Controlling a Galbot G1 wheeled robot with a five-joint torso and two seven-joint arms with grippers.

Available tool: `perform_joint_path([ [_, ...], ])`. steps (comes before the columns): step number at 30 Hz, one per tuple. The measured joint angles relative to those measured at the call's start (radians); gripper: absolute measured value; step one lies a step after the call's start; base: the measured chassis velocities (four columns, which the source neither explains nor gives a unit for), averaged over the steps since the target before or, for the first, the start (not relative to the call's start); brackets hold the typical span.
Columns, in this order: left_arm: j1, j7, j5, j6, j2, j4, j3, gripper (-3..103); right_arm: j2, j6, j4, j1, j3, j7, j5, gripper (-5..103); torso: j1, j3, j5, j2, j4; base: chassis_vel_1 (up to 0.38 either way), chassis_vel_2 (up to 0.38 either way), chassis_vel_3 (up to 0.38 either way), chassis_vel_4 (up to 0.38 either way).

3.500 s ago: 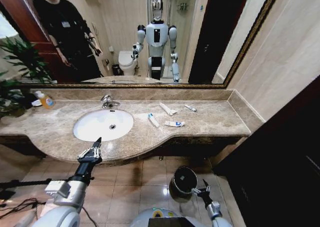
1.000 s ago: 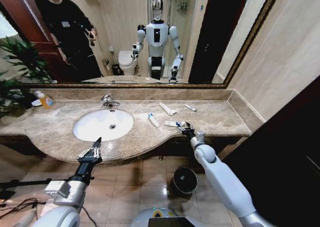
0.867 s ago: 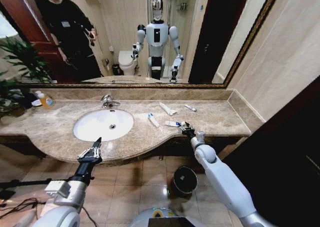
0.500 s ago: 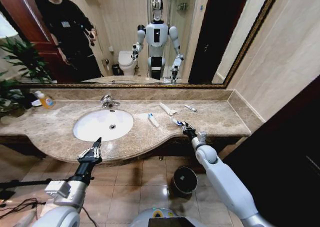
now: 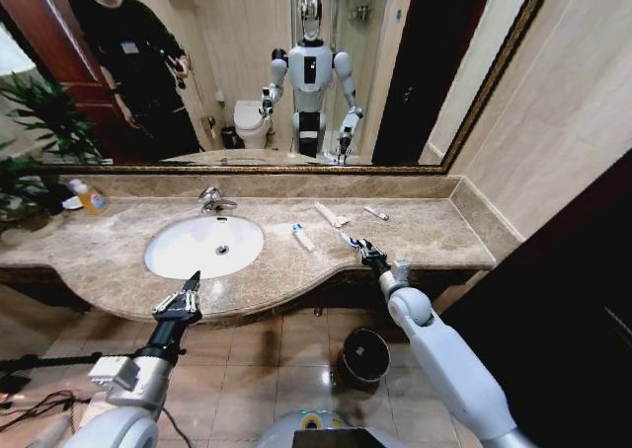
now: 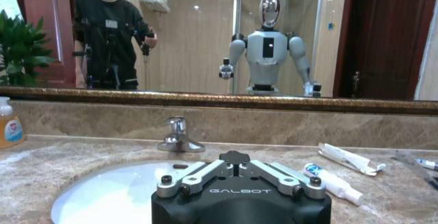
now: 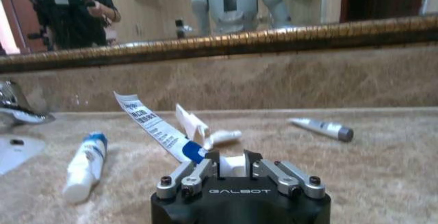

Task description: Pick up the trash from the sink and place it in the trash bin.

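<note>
The sink [image 5: 203, 246] sits left of centre in the counter [image 5: 434, 233], tap [image 5: 211, 200] behind it. Three tubes [image 5: 303, 237] lie right of it. The bin [image 5: 363, 354] stands lower centre, beneath the counter's edge.

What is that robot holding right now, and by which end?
The right gripper holds a white toiletry tube with blue marks, its jaws pinching one end. The left gripper holds nothing.
</note>
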Motion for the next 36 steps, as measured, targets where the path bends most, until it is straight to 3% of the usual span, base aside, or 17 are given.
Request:
perform_joint_path([
  [18,0.000,0.000,0.000,0.000,0.000,0.000,0.000,0,-0.054,0.013,0.263,-0.269,0.139,-0.013,0.023,21,0.000,0.000,-0.0001,0.000,0.0000,0.000,0.000,0.000,0.000],
  [27,0.000,0.000,0.000,0.000,0.000,0.000,0.000,0,0.001,0.064,0.319,-0.457,0.196,-0.061,-0.009,21,0.000,0.000,-0.0001,0.000,-0.0001,0.000,0.000,0.000,0.000],
  [36,0.000,0.000,0.000,0.000,0.000,0.000,0.000,0,0.068,0.116,0.269,-0.525,0.193,-0.100,-0.081,21,0.000,0.000,0.0000,0.000,0.0000,0.000,0.000,0.000,0.000],
])
